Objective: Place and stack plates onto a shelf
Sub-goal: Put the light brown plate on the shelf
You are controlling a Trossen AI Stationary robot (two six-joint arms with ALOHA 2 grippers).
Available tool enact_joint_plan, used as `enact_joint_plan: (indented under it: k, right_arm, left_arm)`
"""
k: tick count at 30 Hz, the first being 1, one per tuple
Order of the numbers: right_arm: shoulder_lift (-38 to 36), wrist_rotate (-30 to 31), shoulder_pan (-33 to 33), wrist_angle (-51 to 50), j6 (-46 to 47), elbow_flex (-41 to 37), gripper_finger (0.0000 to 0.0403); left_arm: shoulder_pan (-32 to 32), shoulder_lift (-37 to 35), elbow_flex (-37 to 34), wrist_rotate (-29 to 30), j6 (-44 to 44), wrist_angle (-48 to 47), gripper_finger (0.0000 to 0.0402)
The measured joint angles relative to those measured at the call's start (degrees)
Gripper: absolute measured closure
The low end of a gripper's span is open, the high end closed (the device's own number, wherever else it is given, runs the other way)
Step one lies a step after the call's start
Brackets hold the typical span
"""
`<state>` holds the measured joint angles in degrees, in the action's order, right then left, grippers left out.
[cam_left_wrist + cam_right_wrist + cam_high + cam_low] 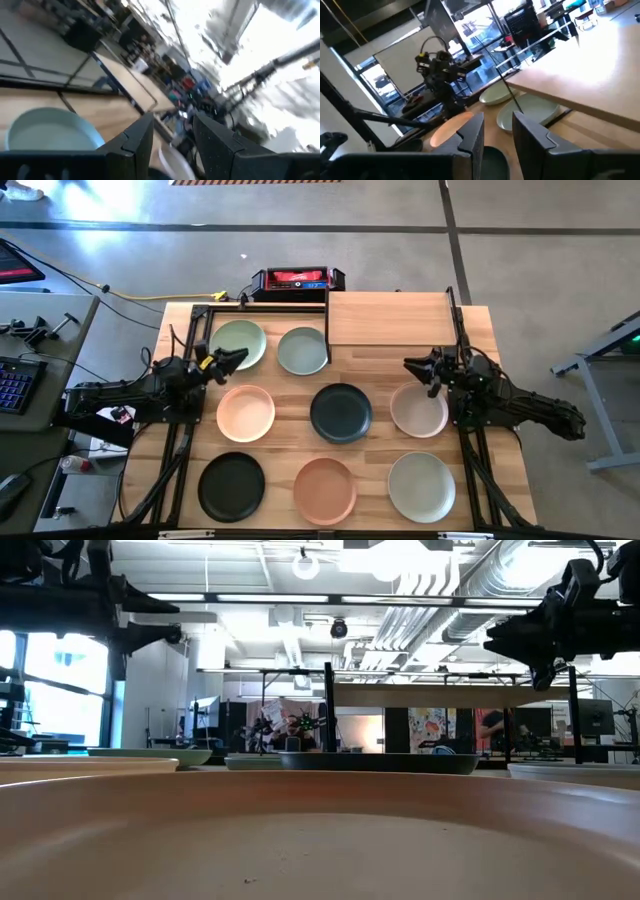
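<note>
- Left gripper (238,356) up over the pale green plate (237,343), jaws apart, holding nothing.
- Eight plates on the table, shelf (388,317) bare, so barely started; first pick probably next.
- Right gripper (412,366) above the off-white plate (418,411), jaws part-open, empty.

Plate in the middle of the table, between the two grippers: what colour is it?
Dark teal, nearly black-blue. The plate shows best in the high view.
</note>
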<state>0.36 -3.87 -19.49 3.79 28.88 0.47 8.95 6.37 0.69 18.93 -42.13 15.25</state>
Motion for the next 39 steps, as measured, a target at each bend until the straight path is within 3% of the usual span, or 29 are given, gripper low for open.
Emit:
enact_joint_plan:
  k: [8,14,19,27,33,39]
  right_arm:
    - [-0.04,-2.16,0.00,14.68,-0.25,0.44,0.0316]
    - [0.50,-2.58,0.00,15.84,-2.40,8.52,0.0316]
    - [4.56,-3.24,0.00,5.42,-3.86,19.83,0.0316]
    - [17.16,-3.73,0.02,-20.86,-4.32,39.73,0.0315]
    - [26.68,-3.90,0.02,-37.31,-2.74,51.42,0.0315]
    - [34.95,-7.24,0.02,-49.97,1.45,58.03,0.0315]
  left_arm:
    - [0.02,0.49,4.30,1.25,2.60,5.76,0.0271]
    - [0.02,4.87,13.34,1.25,10.30,5.41,0.0271]
    - [0.02,9.83,22.02,1.08,17.18,0.91,0.0271]
    - [0.02,16.62,31.98,1.06,23.76,-2.52,0.0271]
    - [0.02,18.71,34.12,1.03,25.33,-3.66,0.0271]
    - [0.02,18.79,34.10,1.00,22.19,-13.98,0.0271]
